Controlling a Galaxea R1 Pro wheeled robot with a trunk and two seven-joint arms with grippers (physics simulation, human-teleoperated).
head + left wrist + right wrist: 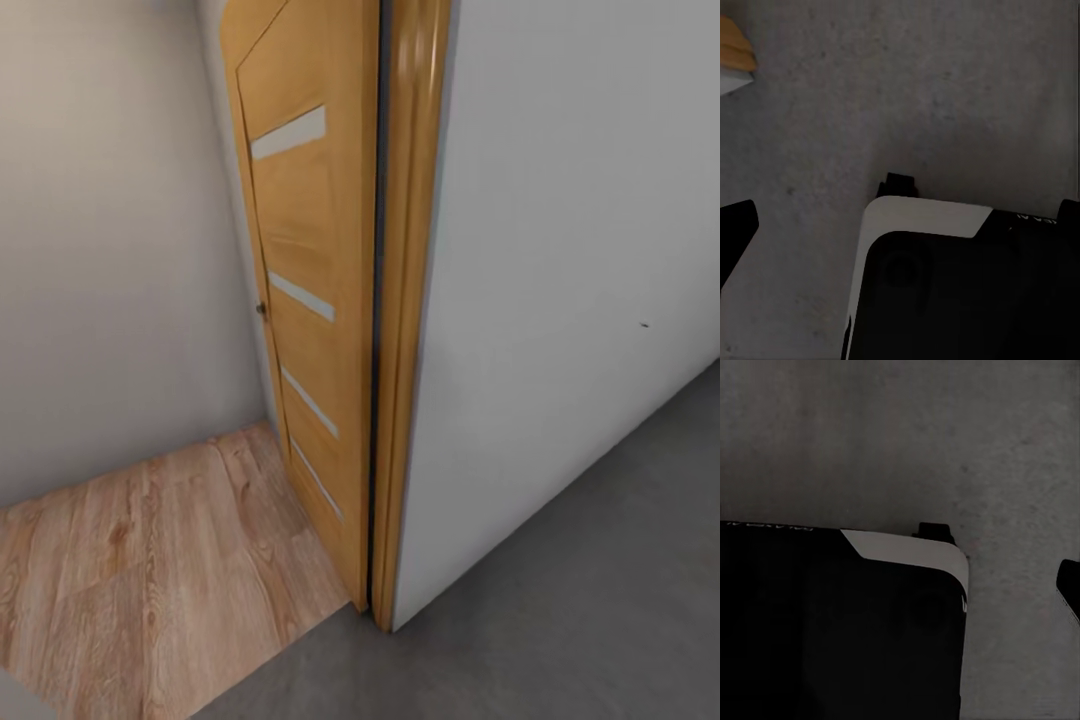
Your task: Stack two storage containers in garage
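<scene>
we're at a doorway, wooden door (305,300) at 12 o'clock, wood planks (150,570) at 8, grey concrete floor (560,600) at 4; no containers here, can't tell either gripper's state; we'd judge the boxes rigid, light, best held by opposite walls.

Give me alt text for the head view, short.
An open wooden door with narrow frosted glass strips stands folded back against its frame, seen from above at an angle. Light wood plank flooring lies beyond the doorway at lower left, meeting grey concrete floor at lower right. Plain pale walls flank the door.
</scene>
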